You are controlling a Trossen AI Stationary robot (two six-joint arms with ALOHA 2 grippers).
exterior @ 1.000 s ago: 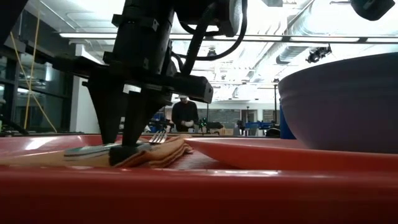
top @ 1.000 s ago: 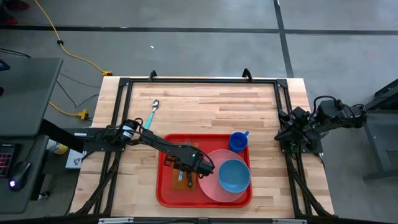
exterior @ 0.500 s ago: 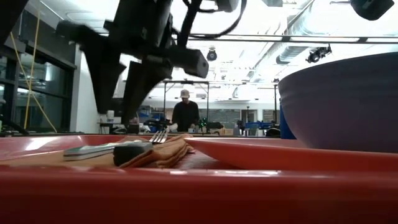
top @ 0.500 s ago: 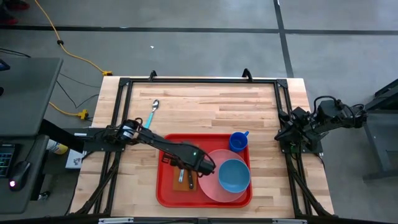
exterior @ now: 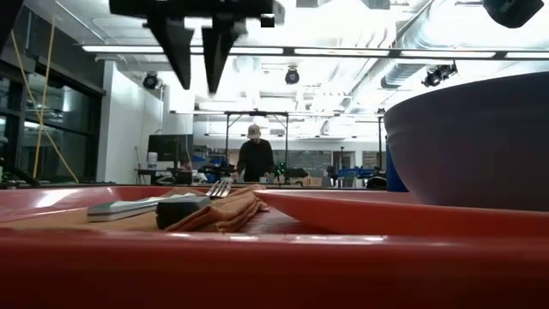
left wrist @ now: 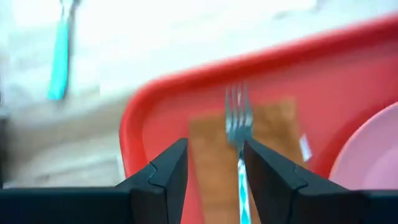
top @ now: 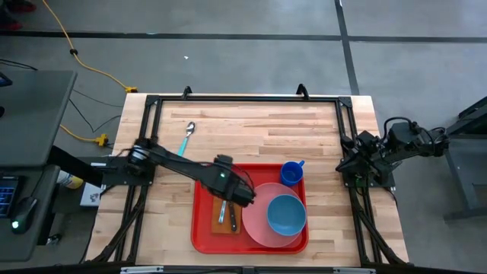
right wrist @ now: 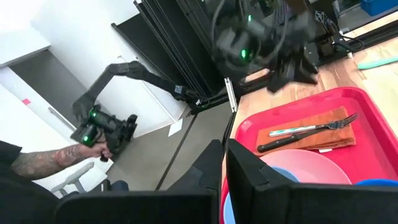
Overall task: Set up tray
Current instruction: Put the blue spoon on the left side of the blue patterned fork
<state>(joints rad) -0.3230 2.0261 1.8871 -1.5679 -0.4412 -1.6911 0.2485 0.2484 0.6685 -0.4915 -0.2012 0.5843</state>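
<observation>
The tray [top: 204, 232] lies flat on the wooden table [top: 251, 129], close to the table's near edge and about midway between its left and right sides. In the tray's left half an orange-brown napkin [top: 216, 221] is spread out, and on the napkin rest a fork [top: 221, 210] and a dark-handled knife [top: 232, 221], side by side and lengthwise along it. A pink plate [top: 255, 224] fills most of the tray's right half, with a blue bowl [top: 286, 215] sitting on it. A blue cup [top: 291, 173] stands at the tray's far right corner. Off the tray, a teal-handled spoon [top: 186, 139] lies on the bare wood toward the table's far left corner. The left gripper [exterior: 196, 51] hangs above the napkin and cutlery, well clear of them, its jaws parted with a narrow gap and nothing between them; the left wrist view looks down between its fingers [left wrist: 163, 174] onto the fork's tines and the tray's rounded rim. The right gripper [top: 356, 169] waits at the table's right edge, apart from the tray, its jaws closed and empty. In the room beyond the table a person [exterior: 255, 159] stands at a bench, and the right wrist view shows a person's forearm [right wrist: 43, 162] beside another arm rig.
</observation>
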